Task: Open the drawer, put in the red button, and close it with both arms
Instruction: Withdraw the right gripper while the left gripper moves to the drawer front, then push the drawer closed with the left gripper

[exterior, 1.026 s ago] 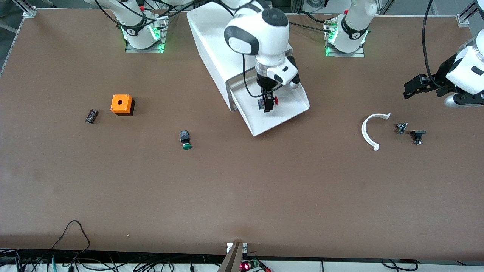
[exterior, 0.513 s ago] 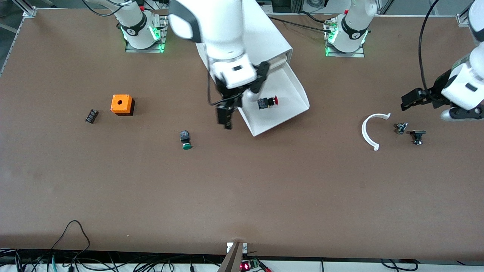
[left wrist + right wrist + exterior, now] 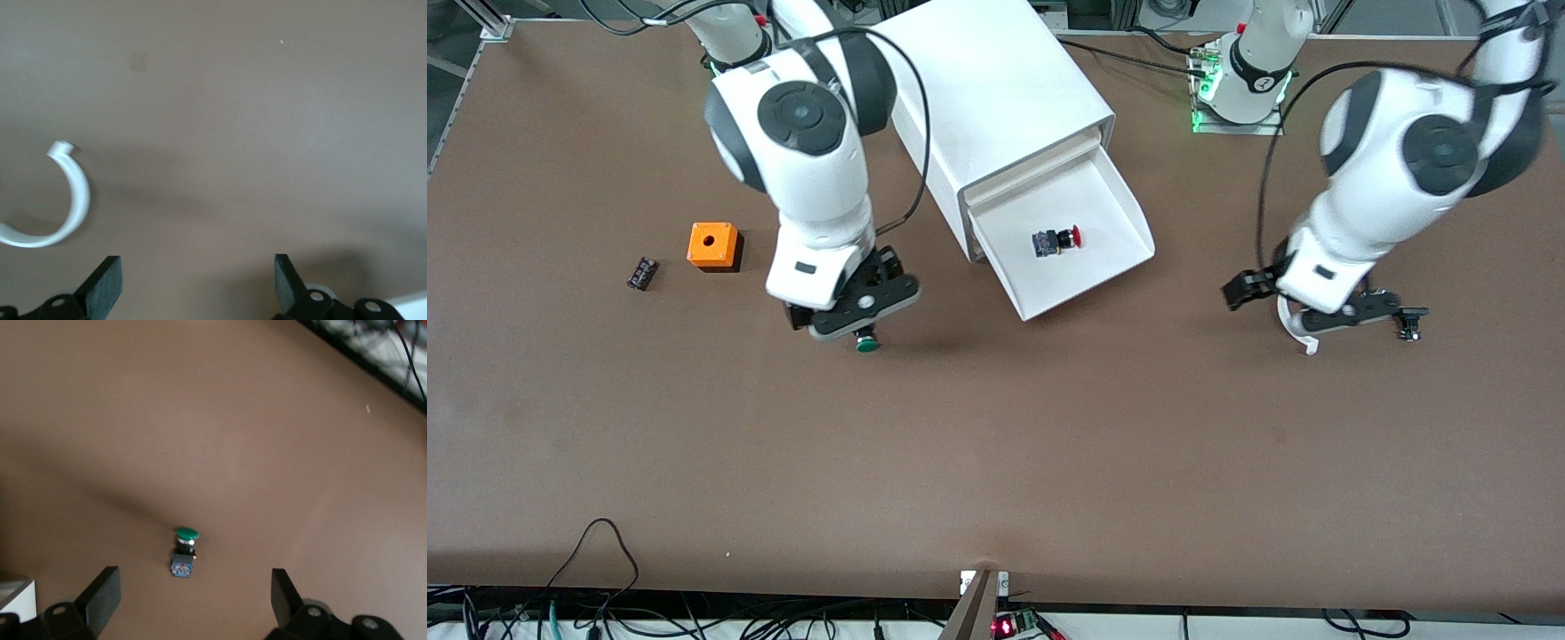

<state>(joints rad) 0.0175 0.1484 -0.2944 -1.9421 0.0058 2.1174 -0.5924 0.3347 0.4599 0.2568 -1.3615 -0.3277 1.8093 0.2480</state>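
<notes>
1. Buttons number two: one red button [image 3: 1056, 239] is lying on its side in the pulled-out drawer [image 3: 1116, 209], and one green button [image 3: 185, 550] is lying on the table [image 3: 996, 444], showing between the right gripper's [image 3: 190, 603] two fingers [image 3: 100, 597] in the right wrist view.
2. Arms number two, each ending in one black gripper. Both grippers are standing fully spread and holding nothing.
3. One cabinet [image 3: 987, 89] is sitting between the arm bases, with one drawer standing open toward the front camera.
4. The red button is showing a round red cap on a dark blocky body, its cap pointing toward the left arm's end of the table. It is well apart from both pairs of fingers.
5. The left gripper [image 3: 197, 283] is hanging over bare table, and one white curved piece [image 3: 63, 213] is lying just outside one of its fingers [image 3: 103, 283].
6. Toward the right arm's end, one orange box [image 3: 712, 245] with a round hole on top and one small dark part [image 3: 641, 273] are lying well away from the right gripper's fingers.
7. One small black part [image 3: 1408, 321] is peeking out beside the left gripper's body; that body is covering much of the curved piece in the front view.
</notes>
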